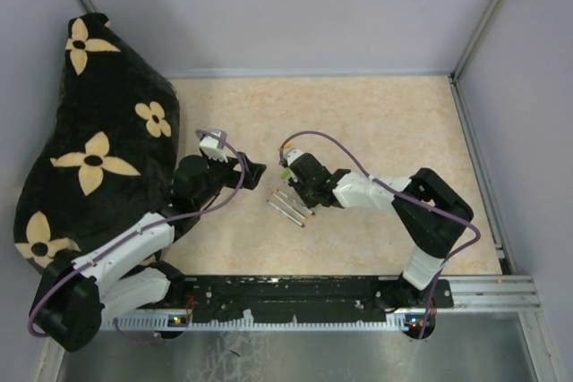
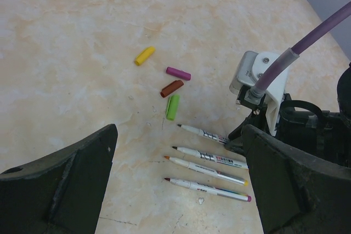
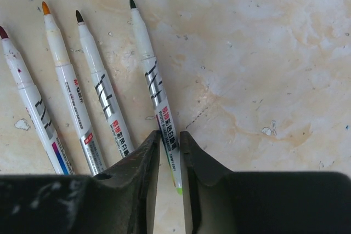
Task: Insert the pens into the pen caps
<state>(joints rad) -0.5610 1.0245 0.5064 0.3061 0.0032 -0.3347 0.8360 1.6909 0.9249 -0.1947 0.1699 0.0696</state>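
Four white pens lie side by side on the table (image 1: 358, 123), seen in the top view (image 1: 289, 207). In the left wrist view the caps lie apart just beyond them: yellow cap (image 2: 145, 55), magenta cap (image 2: 178, 73), dark red cap (image 2: 171, 88), green cap (image 2: 173, 107). My right gripper (image 3: 170, 135) is closed narrowly around the tail of the green-ended pen (image 3: 149, 69), which still lies flat. The other pens (image 3: 101, 89) lie to its left. My left gripper (image 2: 180, 135) is wide open and empty, hovering to the left of the pens and facing the right gripper (image 1: 300, 196).
A black bag with cream flowers (image 1: 98, 140) fills the left side beside my left arm. Grey walls and a metal frame (image 1: 474, 123) bound the table at the back and right. The right gripper's cable (image 2: 307, 42) arches near the pens.
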